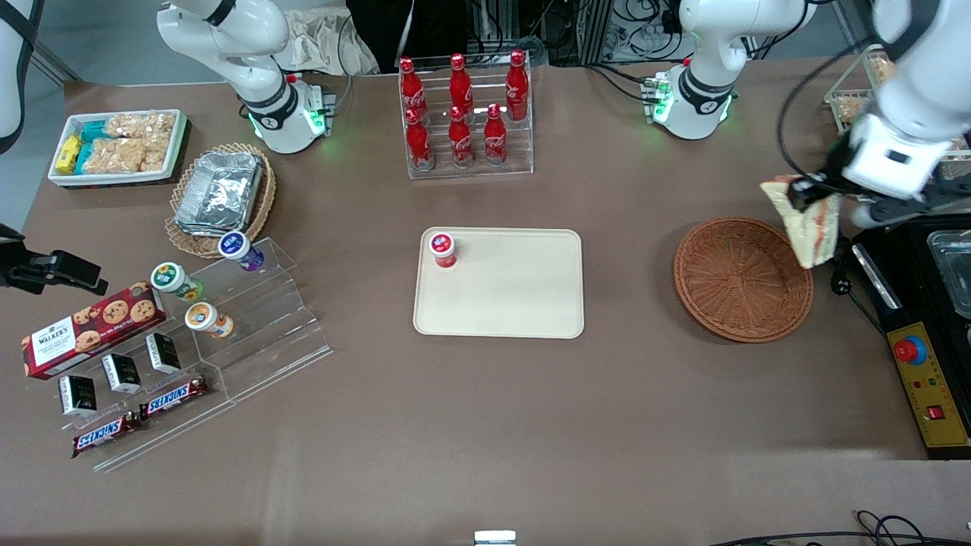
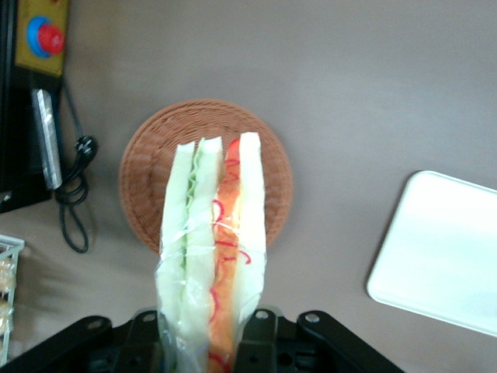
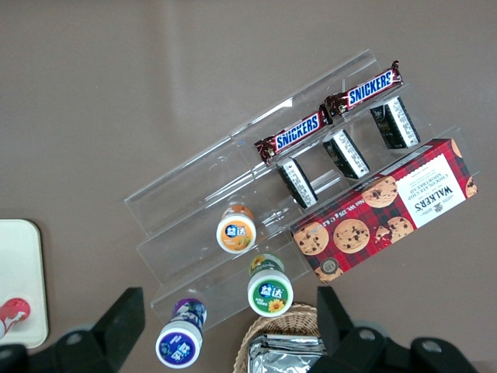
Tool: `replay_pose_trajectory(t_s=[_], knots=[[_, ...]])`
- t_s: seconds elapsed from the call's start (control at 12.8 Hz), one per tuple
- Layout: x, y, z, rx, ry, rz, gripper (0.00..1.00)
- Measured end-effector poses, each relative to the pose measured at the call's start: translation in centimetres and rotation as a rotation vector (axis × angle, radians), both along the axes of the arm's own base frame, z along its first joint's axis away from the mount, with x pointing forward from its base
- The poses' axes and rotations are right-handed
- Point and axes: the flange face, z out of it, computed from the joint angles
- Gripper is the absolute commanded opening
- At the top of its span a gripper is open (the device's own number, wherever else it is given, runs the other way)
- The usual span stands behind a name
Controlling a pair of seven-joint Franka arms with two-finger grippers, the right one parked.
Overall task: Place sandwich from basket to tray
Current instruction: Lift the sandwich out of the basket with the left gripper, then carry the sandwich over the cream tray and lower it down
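- Six red cola bottles (image 1: 463,110) are standing in a clear tiered rack (image 1: 470,163), farther from the front camera than the rest.
- A tan wicker basket (image 1: 258,208) is holding silver foil trays (image 1: 220,189).
- A white bin (image 1: 182,140) is holding snack packets (image 1: 129,148).
- A clear stepped stand (image 1: 288,326) is carrying three small cups (image 1: 208,318), two Snickers bars (image 3: 326,116) and three dark packets (image 1: 121,371).
- A red Walkers cookie box (image 1: 87,330) is lying beside the packets.
- A black control box (image 1: 929,383) is sitting at the working arm's end.
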Motion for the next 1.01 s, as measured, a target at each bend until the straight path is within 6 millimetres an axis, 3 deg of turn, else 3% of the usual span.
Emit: replay_pose_trajectory(t_s=[0.23,0.39,0.55,0.7,1.01], knots=[[-1.6,-9.0,0.1,-0.013,-0.008,-0.125,0.00],[-1.9,-13.5,-1.8,-0.062,-0.013,-0.162,0.00],[-1.9,-17.9,-6.0,-0.095,-0.039,-0.157,0.00],[-3.0,-22.0,-12.2,-0.129,-0.058,-0.153,0.00],[-4.0,-25.1,-22.0,-0.070,-0.068,-0.207,0.00]])
